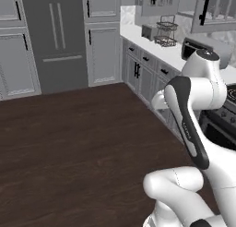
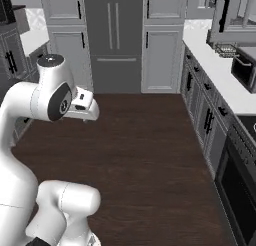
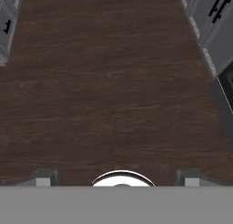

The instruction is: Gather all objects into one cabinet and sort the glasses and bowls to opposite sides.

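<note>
My gripper (image 3: 117, 178) hangs over the dark wooden floor (image 3: 109, 82) and looks down at it. Its two fingertips (image 3: 43, 177) stand wide apart with nothing between them, so it is open. In the right base view the white hand (image 2: 85, 104) sits mid-air, left of centre, away from the counters. A grey wall cabinet (image 2: 231, 15) with a long black bar handle hangs at the upper right, and it appears again in the left base view (image 1: 216, 9). The glasses, the bowls and the other objects are out of view.
A white counter (image 1: 147, 42) runs along the right wall with a toaster (image 1: 148, 31), a wire rack (image 1: 167, 33) and a microwave (image 1: 199, 48) on it. Lower drawer cabinets (image 2: 205, 115) and an oven (image 2: 240, 190) stand below. A grey fridge (image 2: 116, 37) is at the far wall.
</note>
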